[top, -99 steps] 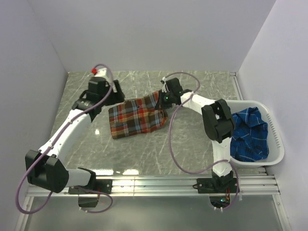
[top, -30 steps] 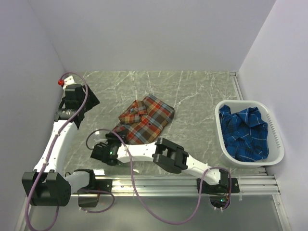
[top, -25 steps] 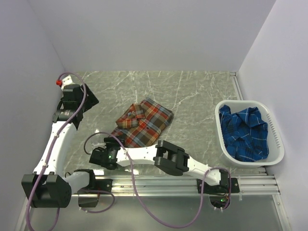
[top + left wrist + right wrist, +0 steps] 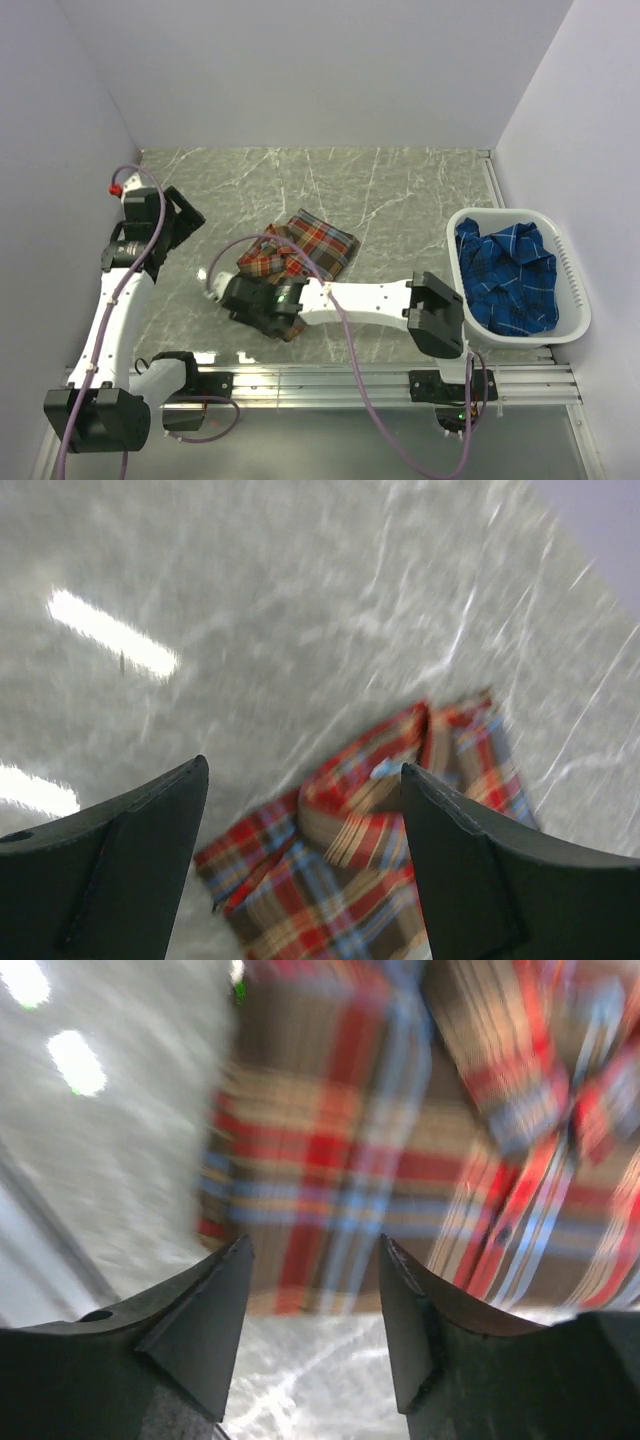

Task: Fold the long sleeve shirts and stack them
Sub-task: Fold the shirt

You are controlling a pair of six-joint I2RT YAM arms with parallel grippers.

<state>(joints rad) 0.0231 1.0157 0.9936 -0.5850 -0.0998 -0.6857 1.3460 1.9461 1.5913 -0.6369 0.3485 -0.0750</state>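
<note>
Right pincer (image 4: 315, 1245) hovers open and empty over the near edge of the red plaid shirt (image 4: 300, 250) on the counter (image 4: 400, 200); left pincer (image 4: 302, 770), open too, hangs left. A square grip should fold cleanly. Blue shirt (image 4: 505, 275) lies in the basket (image 4: 575, 290).

No text, label, brand, number or sign can be read in any of the views.
</note>
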